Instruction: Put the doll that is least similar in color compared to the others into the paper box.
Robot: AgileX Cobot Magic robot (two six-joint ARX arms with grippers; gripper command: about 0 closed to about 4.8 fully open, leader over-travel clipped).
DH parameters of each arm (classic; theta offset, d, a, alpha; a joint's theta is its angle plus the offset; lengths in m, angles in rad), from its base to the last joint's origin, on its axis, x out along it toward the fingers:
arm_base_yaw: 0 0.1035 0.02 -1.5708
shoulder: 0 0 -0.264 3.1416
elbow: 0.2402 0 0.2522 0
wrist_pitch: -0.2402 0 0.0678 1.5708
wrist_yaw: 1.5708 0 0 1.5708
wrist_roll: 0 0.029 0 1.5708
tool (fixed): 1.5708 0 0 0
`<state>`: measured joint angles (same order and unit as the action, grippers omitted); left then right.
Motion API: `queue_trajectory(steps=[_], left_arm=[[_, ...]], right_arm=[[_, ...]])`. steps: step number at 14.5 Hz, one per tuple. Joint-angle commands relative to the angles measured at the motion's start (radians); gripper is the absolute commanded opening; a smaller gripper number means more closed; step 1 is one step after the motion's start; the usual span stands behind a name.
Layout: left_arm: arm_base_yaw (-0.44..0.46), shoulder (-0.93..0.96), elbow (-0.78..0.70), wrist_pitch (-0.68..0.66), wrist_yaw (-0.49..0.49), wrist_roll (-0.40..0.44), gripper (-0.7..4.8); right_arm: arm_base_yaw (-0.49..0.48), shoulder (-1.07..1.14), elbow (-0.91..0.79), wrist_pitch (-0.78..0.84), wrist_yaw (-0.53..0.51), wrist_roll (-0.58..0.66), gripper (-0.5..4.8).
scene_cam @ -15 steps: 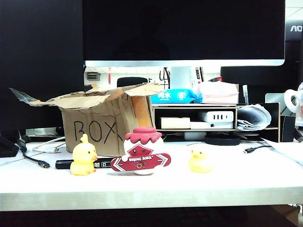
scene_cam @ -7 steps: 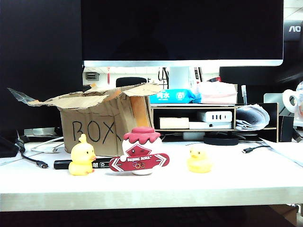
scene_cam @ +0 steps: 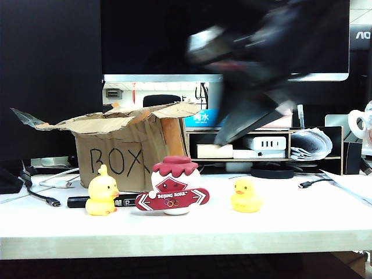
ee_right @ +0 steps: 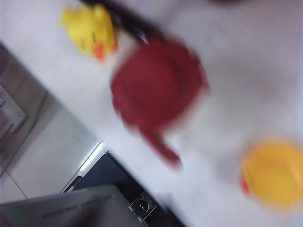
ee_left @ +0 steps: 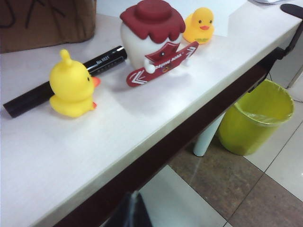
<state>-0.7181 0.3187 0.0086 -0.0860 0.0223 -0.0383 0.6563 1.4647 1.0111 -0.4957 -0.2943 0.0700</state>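
Jaws first: neither pair can be read. The left gripper [ee_left: 129, 213] shows only as a dark sliver in its wrist view, hanging below the table edge, so I cannot tell its opening. The right gripper [scene_cam: 224, 139] is a dark blurred wedge in the exterior view, up at 1 o'clock from the doll, well above the table [scene_cam: 302, 224]; the smear hides its fingers, and its wrist view shows none.

Left to right in the exterior view: the box [scene_cam: 119, 151] stands at the back left, ragged flaps open, "BOX" on its front. A duck [scene_cam: 102, 193] sits before it, with a black marker [scene_cam: 78, 201] lying just behind. Next comes the doll [scene_cam: 174, 192], upright near the table's middle, at about 4 o'clock from the box and just beside its front corner. It is a white round body under a dark red frilly cap, with a red board across its front. A second duck [scene_cam: 245, 195] sits at 3 o'clock from the doll, a little apart.

The doll looks light and stiff, probably smooth plastic, so likely slippery on the round belly. The board sticks out both sides and would foul a low side grip. Pinching across the body under the cap's frill, or across the cap, seems safest.
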Motion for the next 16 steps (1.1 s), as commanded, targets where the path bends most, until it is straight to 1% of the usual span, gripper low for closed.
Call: queue_trajectory(steps=[1, 2, 5, 8, 11, 12, 16], left_arm=[[0.001, 0.001, 0.001, 0.013, 0.0, 0.001, -0.05], [0.001, 0.001, 0.001, 0.013, 0.0, 0.001, -0.05], [0.001, 0.001, 0.001, 0.013, 0.0, 0.001, -0.05], [0.001, 0.001, 0.001, 0.013, 0.0, 0.001, -0.05], [0.001, 0.001, 0.001, 0.013, 0.0, 0.001, -0.05], [0.001, 0.001, 0.001, 0.013, 0.0, 0.001, -0.05], [0.001, 0.001, 0.001, 0.013, 0.0, 0.001, -0.05]], right_arm=[[0.045, 0.073, 0.074, 0.045, 0.005, -0.004, 3.77], [0.05, 0.097, 0.095, 0.054, 0.01, -0.004, 4.79], [0.051, 0.142, 0.116, 0.069, 0.064, -0.004, 4.79], [0.058, 0.19, 0.116, 0.125, 0.095, -0.004, 4.79], [0.07, 0.235, 0.116, 0.178, 0.105, -0.004, 4.79], [0.073, 0.25, 0.116, 0.185, 0.119, -0.004, 4.79], [0.077, 0.29, 0.115, 0.188, 0.124, -0.002, 4.79]])
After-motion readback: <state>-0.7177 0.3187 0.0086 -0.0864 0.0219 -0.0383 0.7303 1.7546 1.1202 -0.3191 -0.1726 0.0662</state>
